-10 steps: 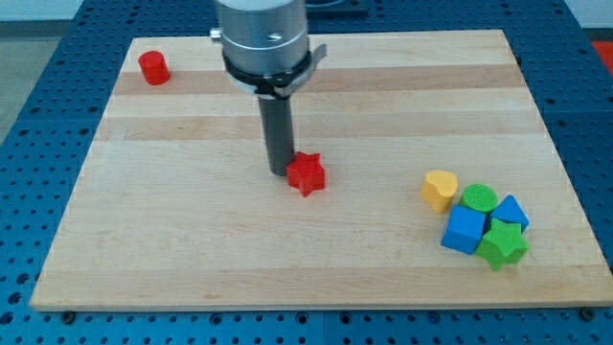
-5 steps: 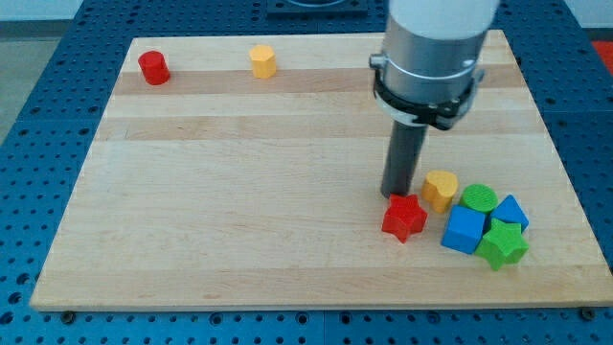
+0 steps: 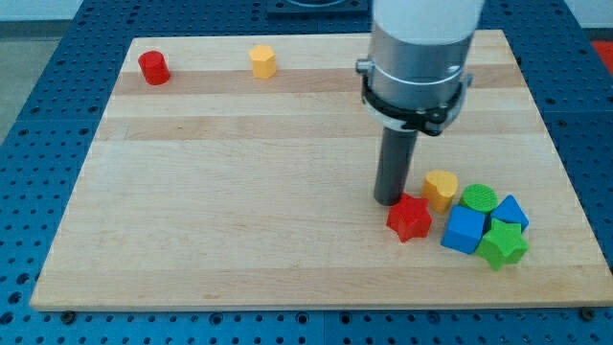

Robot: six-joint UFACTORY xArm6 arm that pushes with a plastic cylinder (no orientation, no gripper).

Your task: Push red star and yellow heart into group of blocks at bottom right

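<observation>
my tip (image 3: 388, 200): bare rod, no jaws, sitting just upper-left of red star (image 3: 410, 218), lining up a rightward push | star lying beside blue cube (image 3: 464, 230) | yellow heart (image 3: 441, 189) close to green cylinder (image 3: 478, 199), seemingly joining the group

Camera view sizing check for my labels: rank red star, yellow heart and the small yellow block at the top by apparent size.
1. red star
2. yellow heart
3. small yellow block, though it lies farther up the view, so distance may shrink it.

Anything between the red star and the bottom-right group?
Nothing visible. My tip sits at the red star's upper left; the star lies just left of the blue cube, below-left of the yellow heart.
</observation>
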